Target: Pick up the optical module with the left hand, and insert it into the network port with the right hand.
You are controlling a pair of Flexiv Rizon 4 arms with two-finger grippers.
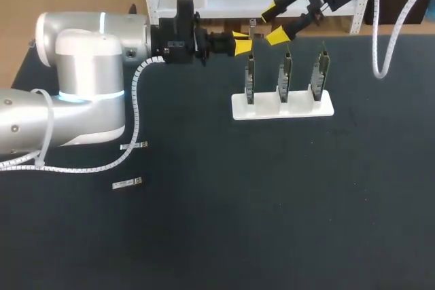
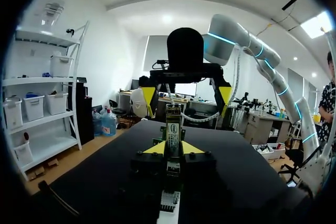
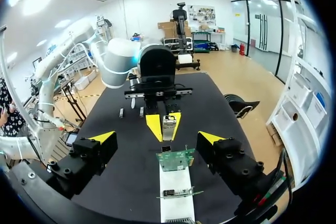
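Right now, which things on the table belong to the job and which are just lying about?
Job: optical module, gripped by the left end effector; right end effector, open, close by; three upright boards in a white stand.
Lying about: two small silvery parts on the table near the left arm.

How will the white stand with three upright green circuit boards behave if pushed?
Probably slides rather than tips: the white plastic stand lies low and wide on the black table. Its thin green circuit boards look stiff, likely fragile.
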